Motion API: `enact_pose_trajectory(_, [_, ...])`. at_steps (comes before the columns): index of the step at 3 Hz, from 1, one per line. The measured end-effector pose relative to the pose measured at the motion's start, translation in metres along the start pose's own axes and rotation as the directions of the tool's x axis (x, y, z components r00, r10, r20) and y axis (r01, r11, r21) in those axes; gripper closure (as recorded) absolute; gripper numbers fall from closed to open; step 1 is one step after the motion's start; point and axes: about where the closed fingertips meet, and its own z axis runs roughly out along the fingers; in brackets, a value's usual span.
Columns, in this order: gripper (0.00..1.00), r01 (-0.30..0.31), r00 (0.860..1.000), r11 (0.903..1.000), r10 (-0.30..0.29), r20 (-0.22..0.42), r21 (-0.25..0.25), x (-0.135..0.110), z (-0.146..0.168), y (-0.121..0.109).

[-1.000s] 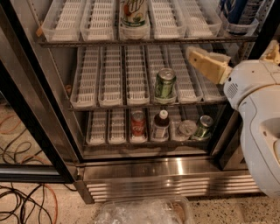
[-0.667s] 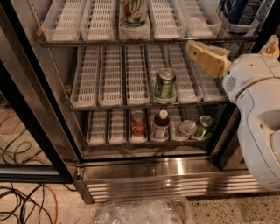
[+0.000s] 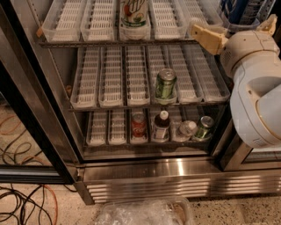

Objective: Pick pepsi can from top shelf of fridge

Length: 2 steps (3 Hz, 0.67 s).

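Note:
The fridge (image 3: 145, 169) stands open before me, with three wire racks. The top shelf (image 3: 88, 22) carries white slotted lane trays. On it stands a white-and-green can (image 3: 134, 13), cut off by the picture's top edge. A blue can-like object (image 3: 243, 9), probably the pepsi can, shows at the top right corner, cut off by the picture's top edge; its logo is not visible. My gripper (image 3: 198, 31) is at the front edge of the top shelf's right end, pointing forward into the fridge, just in front of the blue object. My white arm (image 3: 254, 88) fills the right side.
A green can (image 3: 165, 83) stands on the middle rack. The bottom rack holds a small red can (image 3: 138, 124), a dark bottle (image 3: 161, 125), a lying clear bottle (image 3: 186, 128) and a green can (image 3: 204, 127). The dark door frame (image 3: 26, 110) and cables (image 3: 22, 197) lie left. A plastic bag (image 3: 145, 213) lies below.
My gripper and arm have moved a little forward and slightly up. Nothing in the fridge has moved.

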Motion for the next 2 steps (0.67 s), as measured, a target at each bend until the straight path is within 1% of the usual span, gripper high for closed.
enact_pose_trajectory(1, [0.00,0.000,1.000,1.0000,0.000,0.000,0.000,0.0000,0.0000,0.0000])
enact_pose_trajectory(2, [0.11,0.000,1.000,1.0000,0.000,0.000,0.000,0.0000,0.0000,0.0000])
